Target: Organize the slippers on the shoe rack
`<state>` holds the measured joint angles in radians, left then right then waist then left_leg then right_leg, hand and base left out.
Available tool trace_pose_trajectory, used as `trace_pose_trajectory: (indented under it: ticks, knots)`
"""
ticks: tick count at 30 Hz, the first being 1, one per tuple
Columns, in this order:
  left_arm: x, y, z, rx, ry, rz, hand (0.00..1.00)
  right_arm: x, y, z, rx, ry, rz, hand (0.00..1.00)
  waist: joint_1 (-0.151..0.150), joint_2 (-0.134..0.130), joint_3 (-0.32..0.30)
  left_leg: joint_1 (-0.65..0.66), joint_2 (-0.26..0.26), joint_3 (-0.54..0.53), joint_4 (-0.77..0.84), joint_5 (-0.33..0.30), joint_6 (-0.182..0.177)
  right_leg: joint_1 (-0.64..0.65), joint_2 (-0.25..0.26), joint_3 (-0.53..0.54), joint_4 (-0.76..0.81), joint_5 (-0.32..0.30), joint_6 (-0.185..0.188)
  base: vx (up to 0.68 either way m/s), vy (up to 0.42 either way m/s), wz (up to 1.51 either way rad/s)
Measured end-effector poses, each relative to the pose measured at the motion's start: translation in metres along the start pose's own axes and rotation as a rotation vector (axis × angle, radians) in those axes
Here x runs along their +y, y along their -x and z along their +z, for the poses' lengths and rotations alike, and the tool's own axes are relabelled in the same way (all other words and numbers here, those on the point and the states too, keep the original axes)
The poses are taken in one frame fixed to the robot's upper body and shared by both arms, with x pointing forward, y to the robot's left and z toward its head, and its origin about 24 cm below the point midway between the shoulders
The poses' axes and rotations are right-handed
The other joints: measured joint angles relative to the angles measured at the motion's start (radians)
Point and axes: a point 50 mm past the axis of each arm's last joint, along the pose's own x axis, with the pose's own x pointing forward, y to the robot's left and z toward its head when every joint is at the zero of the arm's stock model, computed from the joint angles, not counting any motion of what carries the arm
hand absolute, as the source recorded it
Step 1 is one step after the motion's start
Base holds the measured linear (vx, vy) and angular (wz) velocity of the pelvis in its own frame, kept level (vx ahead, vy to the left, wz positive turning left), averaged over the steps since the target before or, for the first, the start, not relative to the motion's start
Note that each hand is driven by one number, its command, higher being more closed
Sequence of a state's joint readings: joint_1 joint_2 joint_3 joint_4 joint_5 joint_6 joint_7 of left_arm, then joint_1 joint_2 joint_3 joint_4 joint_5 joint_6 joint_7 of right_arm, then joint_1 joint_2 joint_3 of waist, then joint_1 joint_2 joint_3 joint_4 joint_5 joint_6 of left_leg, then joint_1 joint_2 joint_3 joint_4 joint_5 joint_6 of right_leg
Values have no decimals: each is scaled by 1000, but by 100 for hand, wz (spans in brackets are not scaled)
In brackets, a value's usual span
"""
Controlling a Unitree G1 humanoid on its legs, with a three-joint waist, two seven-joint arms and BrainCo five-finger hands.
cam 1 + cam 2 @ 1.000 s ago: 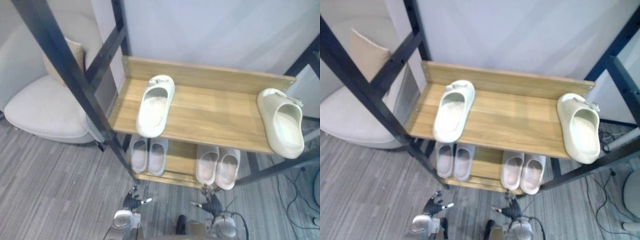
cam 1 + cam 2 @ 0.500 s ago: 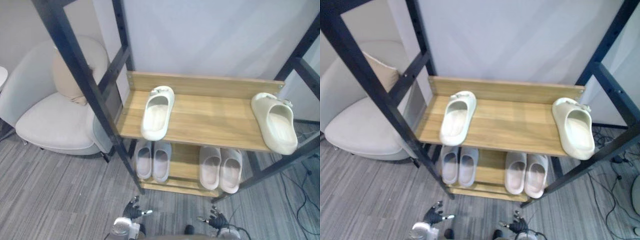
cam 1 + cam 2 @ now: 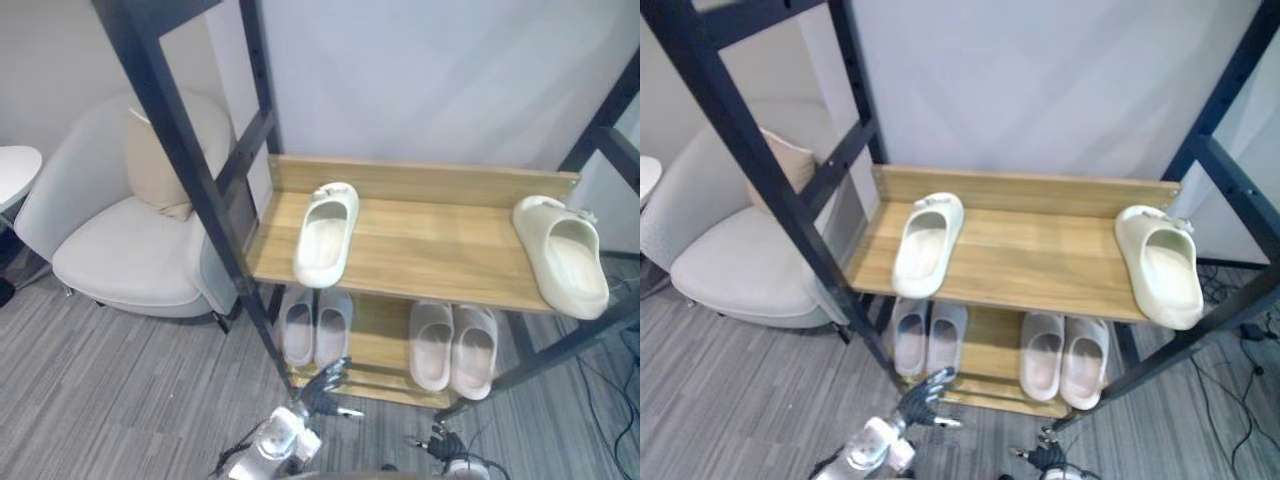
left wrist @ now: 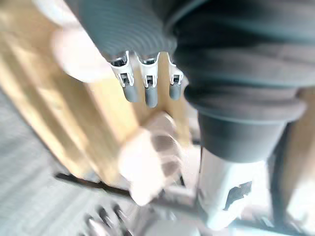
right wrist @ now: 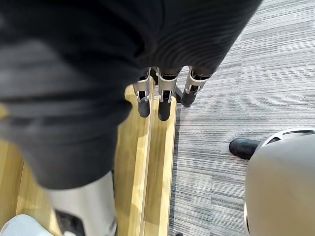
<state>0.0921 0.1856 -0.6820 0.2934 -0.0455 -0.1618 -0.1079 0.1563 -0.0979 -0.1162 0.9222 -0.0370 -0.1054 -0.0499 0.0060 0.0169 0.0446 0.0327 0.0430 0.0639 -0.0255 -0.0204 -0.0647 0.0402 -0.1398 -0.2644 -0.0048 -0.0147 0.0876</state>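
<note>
left hand [image 3: 325, 385]: fingers spread apart, holding nothing; low in front of the bottom shelf
right hand [image 3: 441, 444]: fingers [image 5: 163, 104] straight and loose, empty; down near the floor
shoe rack [image 3: 430, 235]: top shelf carries two cream slippers, split up, so probably the job
left slipper [image 3: 327, 232]: above and just beyond the left hand, well apart from its mate
right slipper [image 3: 562, 255]: above the right hand, out to its outer side, near end overhanging the shelf edge
lower pairs [image 3: 315, 325]: side by side, touching, just beyond the hands; looks like the target layout
why: no pick begun, i'd say; left slipper looks like the nearest reach
</note>
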Motion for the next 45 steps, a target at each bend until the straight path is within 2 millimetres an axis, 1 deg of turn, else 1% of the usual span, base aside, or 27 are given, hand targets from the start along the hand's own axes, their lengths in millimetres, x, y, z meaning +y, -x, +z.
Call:
trace_pose_trajectory:
  ticks: [2,4,6,7,9,11,12,14,15,17,18,19,20,22,25,27,28,29,30,31,33,34,35,36,37,39,45]
  knots:
    - [-10,-3,19,-83,26,-53,0,-2,0,0,0,5,-3,0,-2,4,-3,4,-1,-9,-5,0,0,7,0,-7,-1,-2,-1,43,4,11]
    - [-16,-3,30,-134,45,-80,0,-3,0,-1,1,10,-4,0,-5,4,-5,7,-2,-19,-6,0,0,16,0,-16,-3,-5,-1,37,-2,15]
    - [-22,-2,53,-237,101,-122,0,-6,1,-2,4,22,-5,0,-5,6,-8,7,-1,-23,-6,0,0,19,1,-24,-4,-8,-2,23,-7,9]
    - [-22,-2,57,-252,112,-124,0,-6,1,-2,4,25,-5,0,-5,7,-8,7,-1,-23,-7,0,0,20,1,-24,-4,-8,-2,0,0,0]
    - [-19,2,82,-359,133,-141,0,-8,2,-4,9,39,-6,0,-5,10,-10,11,-1,-25,-8,0,0,27,1,-27,-11,-8,-3,-1,0,2]
    - [-14,5,100,-436,135,-137,0,-8,2,-6,13,49,-2,0,-5,6,-15,12,-1,-26,-10,0,0,30,2,-28,-17,-8,-3,-2,0,2]
    - [-10,6,112,-487,139,-125,0,-9,2,-6,11,61,0,0,-5,11,-19,12,-1,-26,-11,0,0,30,2,-28,-18,-8,-3,0,0,0]
    - [-7,7,124,-542,134,-114,0,-9,2,-5,10,68,1,0,-5,10,-19,12,-1,-27,-12,0,0,30,2,-29,-19,-8,-3,0,0,0]
    - [-4,8,130,-570,130,-101,0,-10,2,-5,10,70,1,0,-5,10,-20,12,-1,-27,-12,0,0,30,2,-29,-20,-8,-3,0,0,0]
    - [6,12,151,-660,122,-46,0,-12,3,-8,20,75,-3,0,-5,12,-27,7,-1,-28,-13,0,0,28,1,-30,-20,-8,-1,0,0,0]
    - [7,13,154,-675,120,-38,0,-12,3,-9,22,75,-4,0,-5,10,-27,6,-1,-28,-13,0,0,28,1,-30,-20,-8,-1,0,0,0]
    - [14,14,164,-718,112,-5,0,-13,4,-10,27,77,-7,0,-5,10,-28,3,-1,-29,-12,0,0,29,1,-30,-19,-8,-1,0,0,0]
    - [17,15,168,-738,110,19,0,-14,4,-11,30,77,-8,0,-5,12,-29,2,-1,-29,-12,0,0,29,1,-30,-19,-8,-1,0,0,0]
    - [31,16,186,-809,103,91,0,-16,5,-15,47,80,-12,0,-5,12,-30,0,-1,-30,-9,0,0,29,1,-29,-18,-9,0,0,0,0]
    - [46,18,202,-869,69,170,0,-16,6,-19,63,82,-14,0,-6,11,-30,-1,-1,-30,-8,0,0,28,1,-29,-16,-9,0,0,0,0]
    - [63,21,221,-942,17,264,0,-17,8,-23,78,82,-16,0,-6,8,-29,-5,-1,-32,-7,0,0,25,1,-29,-15,-10,1,0,0,0]
    - [66,22,225,-954,11,282,0,-18,8,-23,79,82,-16,0,-6,7,-29,-7,-1,-32,-6,0,0,24,0,-29,-15,-10,1,0,0,0]
    - [77,22,232,-971,-14,340,0,-18,8,-24,84,82,-16,0,-7,6,-30,-13,-1,-33,-5,0,0,17,0,-29,-12,-10,1,0,0,0]
    - [87,20,236,-975,-20,385,0,-18,8,-24,85,82,-17,0,-8,8,-31,-17,-1,-33,-5,0,0,11,0,-29,-9,-10,1,0,0,0]
    - [90,19,237,-972,-24,401,0,-18,8,-24,86,82,-16,0,-8,8,-31,-17,0,-33,-5,0,0,11,0,-29,-9,-10,1,0,0,0]
    - [107,14,237,-943,-34,482,0,-18,8,-24,88,81,-16,0,-17,5,-29,-18,-1,-33,-5,0,0,10,-1,-29,-9,-10,1,0,0,0]
    - [109,13,237,-938,-32,493,0,-18,8,-24,88,81,-16,0,-18,4,-29,-19,-1,-33,-5,0,0,9,-1,-29,-9,-10,2,0,0,0]
    - [117,10,235,-915,-52,533,0,-17,7,-22,85,81,-15,0,-20,3,-28,-23,-2,-33,-7,0,0,-1,0,-30,-12,-10,1,0,0,0]
    - [125,8,231,-881,-70,565,0,-17,7,-20,81,80,-15,0,-24,3,-28,-28,-2,-32,-7,0,0,-5,1,-30,-17,-8,0,0,0,0]
    - [128,7,230,-868,-76,578,0,-17,7,-20,78,80,-15,0,-25,3,-28,-30,-2,-32,-7,0,0,-6,1,-30,-19,-7,-1,0,0,0]
    - [141,3,218,-795,-72,629,0,-16,5,-16,65,80,-14,0,-35,1,-27,-31,-2,-32,-8,0,0,-5,3,-31,-27,-5,-1,19,-2,-2]
    - [166,7,204,-687,-135,720,0,-13,1,-3,29,68,-9,0,-49,-8,-21,-32,-3,-27,-14,0,0,4,9,-26,-74,22,-6,24,-1,-7]
